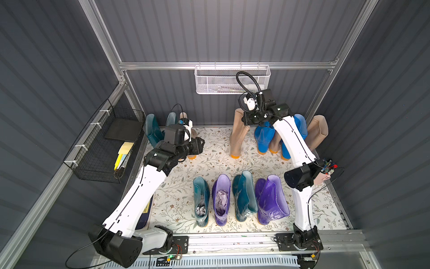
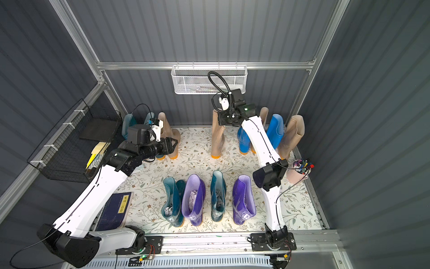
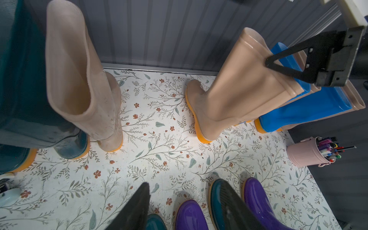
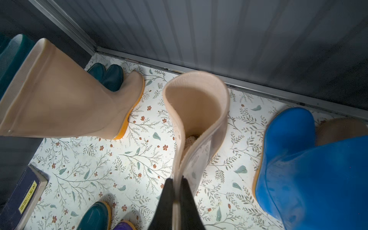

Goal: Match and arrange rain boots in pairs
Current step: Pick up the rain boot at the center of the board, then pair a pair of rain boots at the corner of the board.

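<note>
My right gripper (image 4: 177,180) is shut on the top rim of a beige rain boot (image 1: 237,137) at the back middle; its orange sole is down at the floral mat. Right of it stand two bright blue boots (image 1: 264,137) and more beige boots (image 1: 317,132). My left gripper (image 3: 182,183) is open and empty, hovering near a beige boot (image 3: 79,79) and two dark teal boots (image 1: 152,130) at the back left. The front row holds a teal boot (image 1: 201,202), a purple boot (image 1: 221,200), a teal boot (image 1: 244,198) and a purple boot (image 1: 271,198).
A white mesh basket (image 1: 232,79) hangs on the back wall and a black wire basket (image 1: 104,144) on the left wall. A pink cup of pens (image 2: 299,171) stands at the mat's right edge. A dark blue book (image 2: 116,209) lies front left.
</note>
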Available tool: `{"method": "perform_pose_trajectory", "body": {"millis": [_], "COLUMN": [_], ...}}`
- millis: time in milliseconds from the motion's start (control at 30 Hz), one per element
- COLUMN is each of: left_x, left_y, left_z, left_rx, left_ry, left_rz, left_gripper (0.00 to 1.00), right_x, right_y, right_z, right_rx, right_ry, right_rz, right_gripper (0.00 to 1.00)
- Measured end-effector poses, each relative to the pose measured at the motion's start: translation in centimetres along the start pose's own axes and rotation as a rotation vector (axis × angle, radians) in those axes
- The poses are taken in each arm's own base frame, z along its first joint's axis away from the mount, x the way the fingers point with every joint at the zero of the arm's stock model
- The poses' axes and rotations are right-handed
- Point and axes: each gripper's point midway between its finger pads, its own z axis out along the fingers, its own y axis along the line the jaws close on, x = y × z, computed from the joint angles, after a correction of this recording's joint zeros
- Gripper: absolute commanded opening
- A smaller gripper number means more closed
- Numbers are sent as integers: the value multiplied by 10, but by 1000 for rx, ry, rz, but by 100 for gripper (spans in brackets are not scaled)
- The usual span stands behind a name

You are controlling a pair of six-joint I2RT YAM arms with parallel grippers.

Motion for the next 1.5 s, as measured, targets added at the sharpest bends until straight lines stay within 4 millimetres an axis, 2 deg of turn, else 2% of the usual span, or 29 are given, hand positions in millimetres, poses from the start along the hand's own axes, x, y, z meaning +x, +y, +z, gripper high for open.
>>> {"method": "perform_pose_trajectory", "body": {"millis": [333,733,967,1133,1300,1500], "left_x": [-4,19,26,31,32,34], "left_y": [4,15,20,22,22,24], "left_z": [-28,-38,-47,-46,-45,-44], "left_rx": [-32,-58,-70,-75,-77,-84], "left_ry": [-44,-29,-41,-34,-29,-27], "left_rz": [31,34,34,34,33,33], "left_gripper": [61,61,62,62,62,62], "right_x": [-6,-13,-16,-13,-8,-8], "right_y": [52,93,127,146,150,157], "right_z": [20,81,88,91,99,98], "right_rx": [-55,-188,-265,-298,-324,-355], "right_ry": [-48,-116,-165,-176,-165,-173], "right_rz": [-19,-25,-108,-145,-155,-184], "right_gripper": [0,0,0,0,0,0]}}
